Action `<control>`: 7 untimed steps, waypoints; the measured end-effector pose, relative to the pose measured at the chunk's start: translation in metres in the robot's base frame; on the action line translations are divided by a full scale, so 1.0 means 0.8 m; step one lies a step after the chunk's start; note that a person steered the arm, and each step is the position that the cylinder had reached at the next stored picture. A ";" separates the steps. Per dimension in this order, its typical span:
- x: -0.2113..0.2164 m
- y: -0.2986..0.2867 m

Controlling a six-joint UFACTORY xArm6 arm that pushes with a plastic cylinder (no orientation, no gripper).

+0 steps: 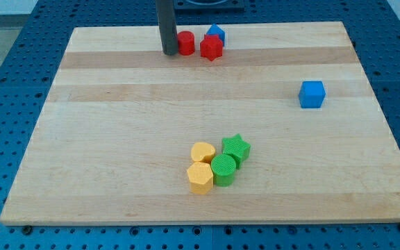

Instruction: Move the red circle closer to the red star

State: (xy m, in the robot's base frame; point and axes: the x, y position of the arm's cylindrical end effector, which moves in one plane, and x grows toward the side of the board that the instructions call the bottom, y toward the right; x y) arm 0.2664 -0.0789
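Behind red star point(212, 48), blue block point(216, 32) partly hidden.

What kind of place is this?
Probably a robot lab. A wooden board sits on a blue table full of holes, and my tip pushes toy blocks, beside the red circle.

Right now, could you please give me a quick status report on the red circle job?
My tip down, touching red circle on its left. Circle beside red star, slim gap. Nothing between; blue block behind star.

Rod point(167, 24) cut off at view's top; blue block point(216, 32) partly hidden behind red star point(212, 48).
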 end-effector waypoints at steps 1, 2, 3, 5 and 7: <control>-0.004 0.000; -0.012 0.000; -0.023 -0.002; -0.045 0.001; -0.039 0.011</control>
